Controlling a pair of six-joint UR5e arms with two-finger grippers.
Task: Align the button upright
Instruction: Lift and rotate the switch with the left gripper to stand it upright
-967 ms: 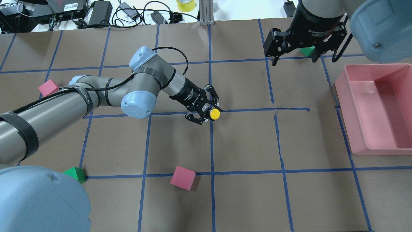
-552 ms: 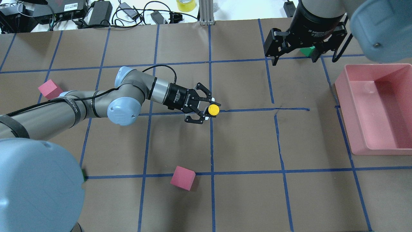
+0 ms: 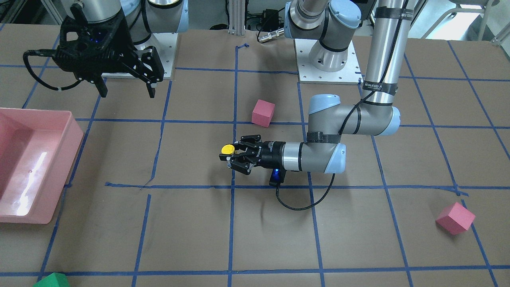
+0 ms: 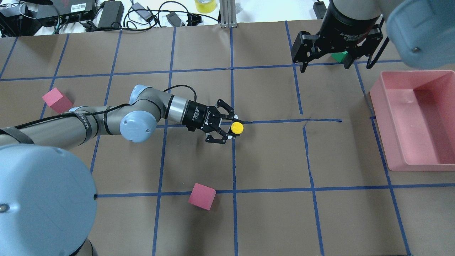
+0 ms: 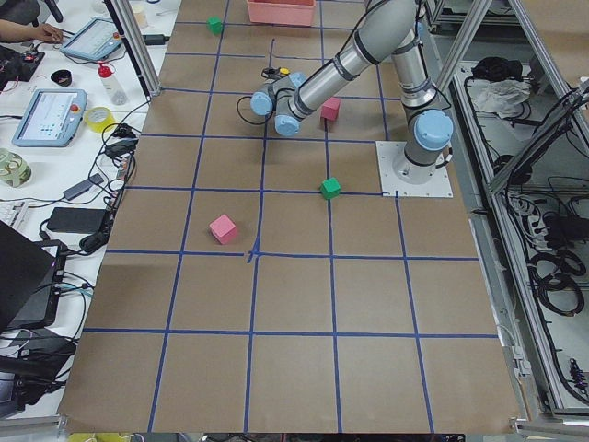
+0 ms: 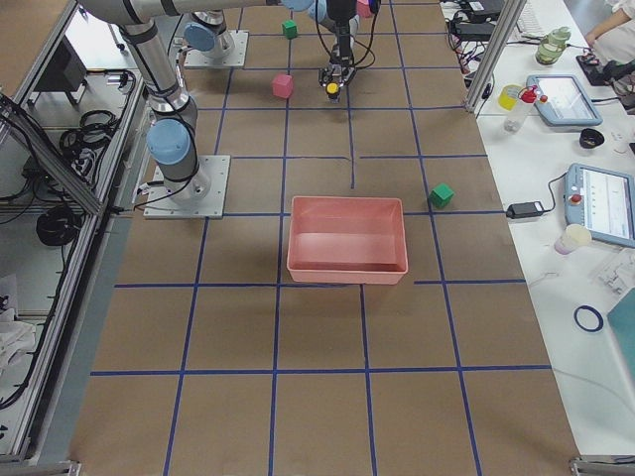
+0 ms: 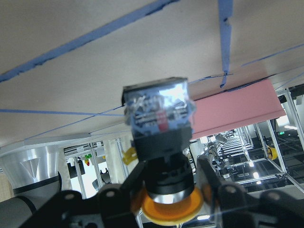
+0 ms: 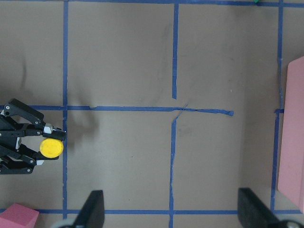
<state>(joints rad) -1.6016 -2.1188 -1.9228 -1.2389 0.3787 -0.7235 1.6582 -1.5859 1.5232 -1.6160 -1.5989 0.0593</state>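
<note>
Pinching the button, the left tool hides its black body overhead — right tool spread.

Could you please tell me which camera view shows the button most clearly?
The left wrist-mounted view: the button is large and close, showing its yellow cap, black body and blue-silver base. The overhead, front-facing and right wrist-mounted views show mostly the yellow cap; both side views show only a tiny yellow speck.

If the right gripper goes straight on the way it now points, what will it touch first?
The right gripper points straight down, so it would probably first meet the brown paper table cover, near a blue tape line; nothing else shows beneath.
</note>
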